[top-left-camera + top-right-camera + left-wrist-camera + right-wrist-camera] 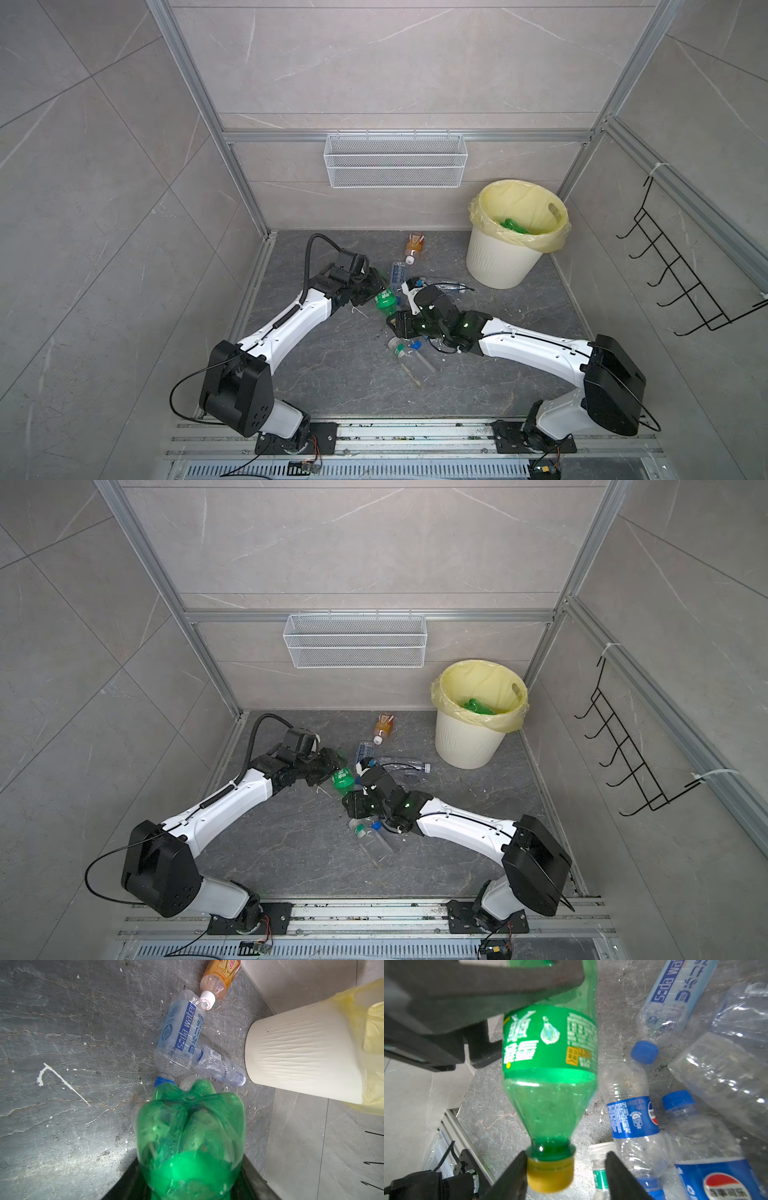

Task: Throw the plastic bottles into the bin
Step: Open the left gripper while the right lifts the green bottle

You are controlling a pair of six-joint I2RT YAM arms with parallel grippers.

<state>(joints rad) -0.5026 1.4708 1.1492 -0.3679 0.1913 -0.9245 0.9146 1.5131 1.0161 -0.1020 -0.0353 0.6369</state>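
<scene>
Left gripper clamps green bottle, cap pointing into the gaping right gripper.

- The walls are large grey panels with pale veining.
- An aluminium frame runs up the corners and across the back wall.
- A white wire mesh basket hangs from that crossbar.
- A black wire hook rack hangs on the right-hand wall.
- The floor is dark grey veined stone, flecked with white.
- Aluminium rails and a slotted grille edge its near side.
- Light is even and soft.
</scene>
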